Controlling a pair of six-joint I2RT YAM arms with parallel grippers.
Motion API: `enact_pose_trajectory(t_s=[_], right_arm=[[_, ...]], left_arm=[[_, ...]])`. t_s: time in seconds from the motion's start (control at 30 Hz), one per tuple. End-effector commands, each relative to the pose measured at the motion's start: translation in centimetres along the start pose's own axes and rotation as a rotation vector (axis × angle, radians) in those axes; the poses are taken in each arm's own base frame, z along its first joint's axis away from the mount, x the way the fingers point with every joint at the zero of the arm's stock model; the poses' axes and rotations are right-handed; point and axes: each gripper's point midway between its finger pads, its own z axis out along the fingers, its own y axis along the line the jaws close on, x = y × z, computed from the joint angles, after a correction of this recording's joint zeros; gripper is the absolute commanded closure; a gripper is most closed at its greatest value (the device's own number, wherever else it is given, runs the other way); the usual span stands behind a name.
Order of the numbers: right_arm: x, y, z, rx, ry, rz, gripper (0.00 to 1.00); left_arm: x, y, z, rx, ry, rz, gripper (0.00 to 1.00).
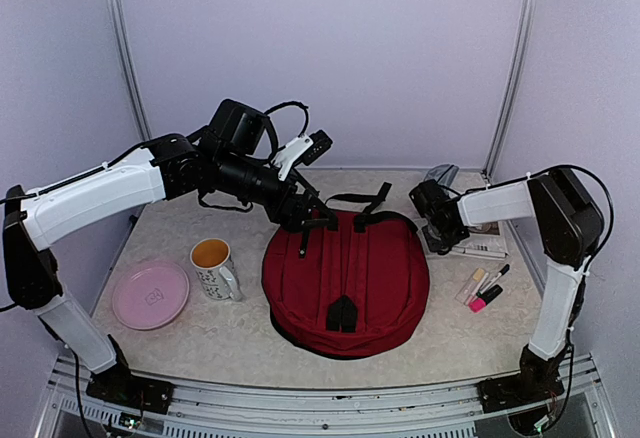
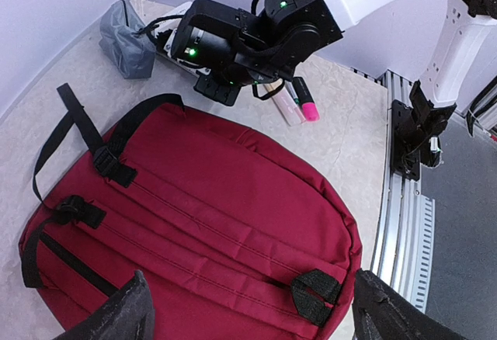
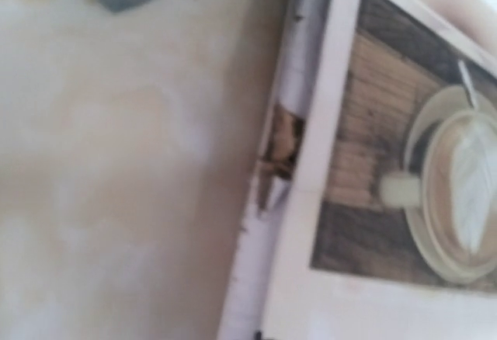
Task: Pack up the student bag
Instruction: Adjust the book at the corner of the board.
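The student bag [image 1: 345, 278], a large dark red backpack with black straps, lies flat at the table's middle, strap side up; it fills the left wrist view [image 2: 202, 200]. My left gripper [image 1: 315, 216] hovers over the bag's far edge, open wide and empty, with its dark fingertips [image 2: 116, 317] at the bottom corners of the left wrist view. My right gripper [image 1: 437, 220] is low at the left edge of a book [image 1: 482, 244], right of the bag. The blurred right wrist view shows the book's coffee-cup cover [image 3: 404, 200] very close, the table top and a corner of the grey pouch. Its fingers are hidden.
A grey pouch [image 1: 440, 174] lies behind the book. Highlighters [image 1: 485, 288] lie right of the bag, near the front. A mug [image 1: 213, 266] and a pink plate [image 1: 150, 294] stand left of the bag. Walls close in the back and sides.
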Motion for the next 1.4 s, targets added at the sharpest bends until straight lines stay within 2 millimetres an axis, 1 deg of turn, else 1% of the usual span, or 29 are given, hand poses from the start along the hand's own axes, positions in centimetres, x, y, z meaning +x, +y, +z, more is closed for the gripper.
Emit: enact_pose_trajectory(t_s=[0.0,0.13,0.27,0.47,0.53,0.6,0.63,0.67,0.7,0.77,0.8,0.87,0.9,0.93,0.97,1.0,1.03,1.17,1.23,1.27,1.37], right_arm=[[1.5,-1.5,-0.5,0.023,0.019,-0.013,1.00],[1.4,-2.5,-1.0,0.025,0.004,-0.010,1.00],[0.6,-2.7,-2.2,-0.019,-0.025,-0.003,1.00],[1.7,-2.0,-3.6,-0.122,-0.031,0.010,1.00],[1.9,-2.3,-4.0,-0.138,-0.036,0.023,1.00],[1.5,-2.8,-4.2,-0.161,-0.036,0.051,1.00],[1.2,-3.2,-4.3,-0.180,-0.037,0.072,0.95],[0.9,-3.7,-4.1,-0.196,-0.036,0.097,0.85],[0.5,-4.5,-4.0,-0.213,-0.038,0.129,0.78],[-0.3,-6.7,-3.3,-0.243,-0.047,0.212,0.67],[-0.7,-7.8,-2.9,-0.272,-0.056,0.256,0.58],[-1.4,-9.8,-1.6,-0.338,-0.066,0.351,0.39],[-1.5,-10.9,-0.8,-0.349,-0.058,0.390,0.29],[-1.3,-11.8,0.2,-0.344,-0.042,0.415,0.18],[-1.0,-12.4,1.1,-0.332,-0.021,0.425,0.03],[-0.7,-13.1,2.4,-0.319,0.004,0.434,0.00],[-0.3,-13.4,3.3,-0.317,0.026,0.437,0.00],[0.8,-14.0,6.2,-0.406,0.067,0.493,0.00],[0.8,-13.6,7.0,-0.464,0.071,0.481,0.01],[0.5,-12.9,7.1,-0.506,0.067,0.464,0.01],[0.7,-11.5,7.9,-0.571,0.088,0.435,0.02]], left_arm=[[-1.1,-0.3,-1.4,-0.003,-0.050,0.032,0.14],[-1.0,-0.3,-1.6,-0.004,-0.051,0.033,0.14],[-1.1,-0.4,-1.7,-0.006,-0.057,0.037,0.14],[-1.1,-0.4,-1.6,-0.002,-0.059,0.038,0.14],[-1.0,-0.4,-1.6,0.000,-0.058,0.039,0.14],[-0.9,-0.5,-1.4,0.008,-0.057,0.032,0.14],[-0.9,-0.6,-1.2,0.017,-0.059,0.025,0.14],[-1.0,-0.6,-1.0,0.028,-0.064,0.010,0.14],[-1.2,-0.8,-0.6,0.049,-0.074,-0.009,0.14],[-1.5,-1.1,0.6,0.087,-0.085,-0.048,0.16],[-1.6,-1.1,1.4,0.092,-0.083,-0.066,0.16],[-1.6,-1.4,3.5,0.104,-0.079,-0.097,0.17],[-1.2,-1.3,4.9,0.109,-0.069,-0.118,0.17],[-1.3,-1.5,6.1,0.118,-0.075,-0.135,0.17],[-1.2,-1.5,7.5,0.125,-0.070,-0.155,0.18],[-1.0,-1.6,8.8,0.129,-0.061,-0.173,0.18],[-1.3,-1.7,9.9,0.133,-0.065,-0.192,0.19],[-1.2,-2.4,14.4,0.146,-0.056,-0.231,0.21],[-0.8,-2.8,16.3,0.158,-0.043,-0.245,0.22],[-0.6,-2.9,17.0,0.161,-0.042,-0.249,0.22],[-0.4,-2.9,18.6,0.170,-0.053,-0.276,0.22]])
